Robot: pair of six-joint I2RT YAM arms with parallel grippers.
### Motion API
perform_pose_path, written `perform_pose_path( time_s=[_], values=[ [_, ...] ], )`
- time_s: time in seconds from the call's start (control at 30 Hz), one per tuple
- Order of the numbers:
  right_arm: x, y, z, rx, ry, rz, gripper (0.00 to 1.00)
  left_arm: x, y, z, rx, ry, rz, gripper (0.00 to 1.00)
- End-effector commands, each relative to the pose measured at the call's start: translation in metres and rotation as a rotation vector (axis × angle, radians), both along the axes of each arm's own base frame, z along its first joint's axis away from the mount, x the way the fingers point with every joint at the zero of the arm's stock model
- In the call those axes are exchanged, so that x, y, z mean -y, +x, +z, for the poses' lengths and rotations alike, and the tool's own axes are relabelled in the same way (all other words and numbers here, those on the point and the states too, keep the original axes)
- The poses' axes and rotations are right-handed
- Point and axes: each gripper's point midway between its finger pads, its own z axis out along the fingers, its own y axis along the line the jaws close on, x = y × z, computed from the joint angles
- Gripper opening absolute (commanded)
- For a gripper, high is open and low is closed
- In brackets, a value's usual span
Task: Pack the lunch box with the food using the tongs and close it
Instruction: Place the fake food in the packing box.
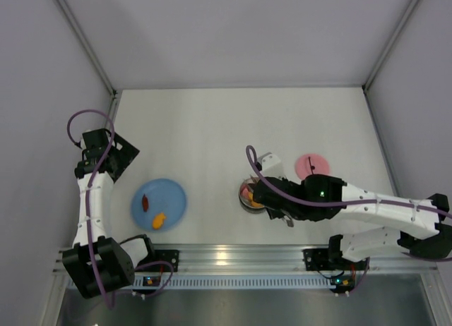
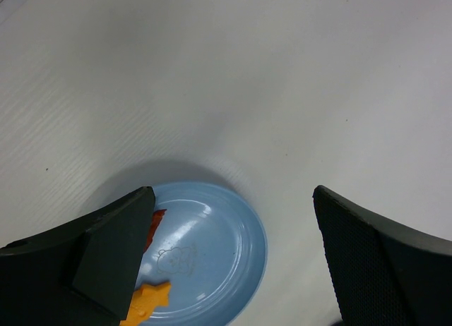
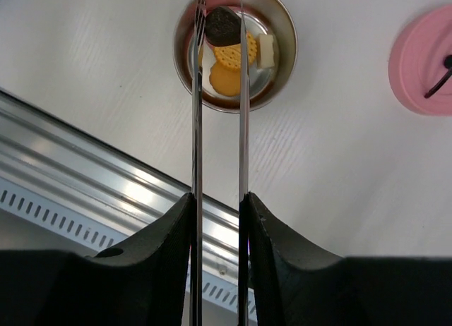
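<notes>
My right gripper (image 3: 219, 199) is shut on the tongs (image 3: 197, 128), pressing on both thin silver arms. The tong tips reach over the steel lunch box (image 3: 282, 65), with a dark brown food piece (image 3: 220, 24) between them. Inside the box lie orange round crackers (image 3: 229, 56) and a pale piece (image 3: 266, 51). In the top view the lunch box (image 1: 244, 201) shows just left of my right gripper (image 1: 272, 195). Its pink lid (image 1: 311, 165) lies flat on the table, behind and to the right. My left gripper (image 2: 233, 192) hangs open behind and to the left of the blue plate (image 2: 226, 248).
The blue plate (image 1: 173, 195) at the near left carries an orange piece (image 1: 159, 220) and a dark red piece (image 1: 145, 202). An aluminium rail (image 1: 233, 255) runs along the near table edge. Grey walls close in the sides and back.
</notes>
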Motion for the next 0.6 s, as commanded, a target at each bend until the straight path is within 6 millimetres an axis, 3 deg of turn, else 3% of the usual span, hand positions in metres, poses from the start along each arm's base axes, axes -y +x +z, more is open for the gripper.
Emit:
perform_pose_path(
  time_s=[0.0, 0.23, 0.57],
  values=[
    [0.015, 0.002, 0.002, 0.011, 0.026, -0.076, 0.33, -0.002, 0.009, 0.013, 0.07, 0.016, -0.005, 0.99],
    [0.016, 0.001, -0.009, 0.0, 0.006, -0.081, 0.37, -0.002, 0.009, 0.013, 0.07, 0.016, -0.007, 0.99],
    [0.016, 0.003, -0.007, 0.009, 0.005, -0.077, 0.45, -0.003, 0.009, 0.012, 0.068, 0.015, -0.004, 0.99]
  ],
)
